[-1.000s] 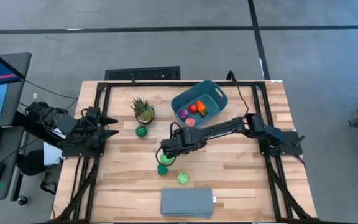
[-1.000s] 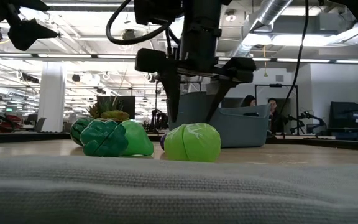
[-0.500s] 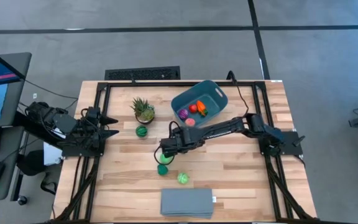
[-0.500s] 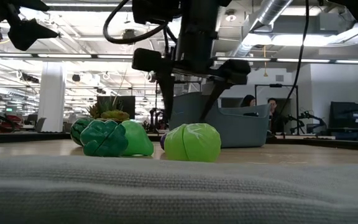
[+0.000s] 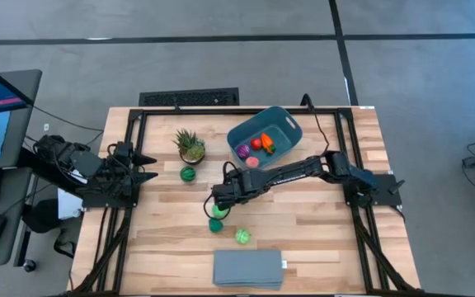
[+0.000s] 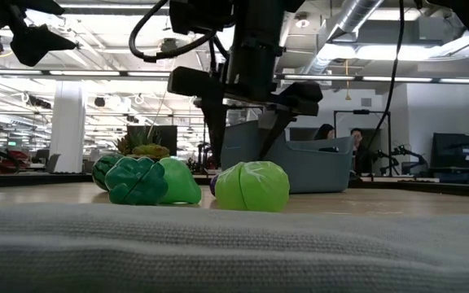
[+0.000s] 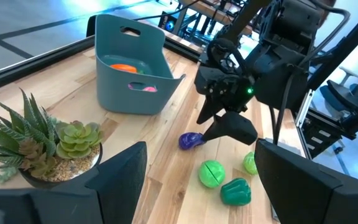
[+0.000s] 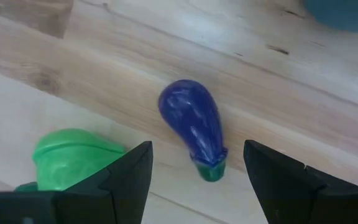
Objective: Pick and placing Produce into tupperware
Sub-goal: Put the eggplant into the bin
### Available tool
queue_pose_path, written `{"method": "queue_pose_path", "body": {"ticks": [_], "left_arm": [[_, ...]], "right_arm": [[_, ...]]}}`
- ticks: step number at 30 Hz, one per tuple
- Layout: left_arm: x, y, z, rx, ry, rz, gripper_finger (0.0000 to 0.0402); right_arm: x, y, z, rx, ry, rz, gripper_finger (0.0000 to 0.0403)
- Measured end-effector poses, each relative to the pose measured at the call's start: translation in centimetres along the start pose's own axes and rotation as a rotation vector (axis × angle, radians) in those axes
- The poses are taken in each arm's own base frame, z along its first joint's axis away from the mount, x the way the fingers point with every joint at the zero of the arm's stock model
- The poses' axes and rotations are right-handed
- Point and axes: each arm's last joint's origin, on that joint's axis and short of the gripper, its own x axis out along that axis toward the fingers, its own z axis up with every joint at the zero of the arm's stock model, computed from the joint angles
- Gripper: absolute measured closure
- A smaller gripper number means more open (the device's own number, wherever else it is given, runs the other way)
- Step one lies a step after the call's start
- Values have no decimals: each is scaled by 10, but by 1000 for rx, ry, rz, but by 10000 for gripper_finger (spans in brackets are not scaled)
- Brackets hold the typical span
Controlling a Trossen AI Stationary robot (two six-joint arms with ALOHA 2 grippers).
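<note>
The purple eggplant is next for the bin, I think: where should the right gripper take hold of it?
Grip the eggplant across its fat middle, from straight above. It lies flat on the table, centred between the open right gripper fingers.

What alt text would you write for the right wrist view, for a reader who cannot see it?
A purple toy eggplant with a green stem cap lies on the wooden table, framed between the two open fingers of the right tool, which hangs above it. A light green toy vegetable lies beside it, apart from it.
</note>
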Motion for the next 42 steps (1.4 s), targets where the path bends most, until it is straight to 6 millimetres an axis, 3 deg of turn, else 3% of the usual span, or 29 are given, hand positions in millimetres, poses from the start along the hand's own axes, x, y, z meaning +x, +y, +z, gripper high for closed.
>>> {"method": "queue_pose_path", "body": {"ticks": [17,42], "left_arm": [[0,0,0,-2,0,0,116],[0,0,0,-22,-3,-3,116]], "right_arm": [[14,-3,-17,-17,60,-9,127],[16,-6,-8,-70,29,-15,127]]}}
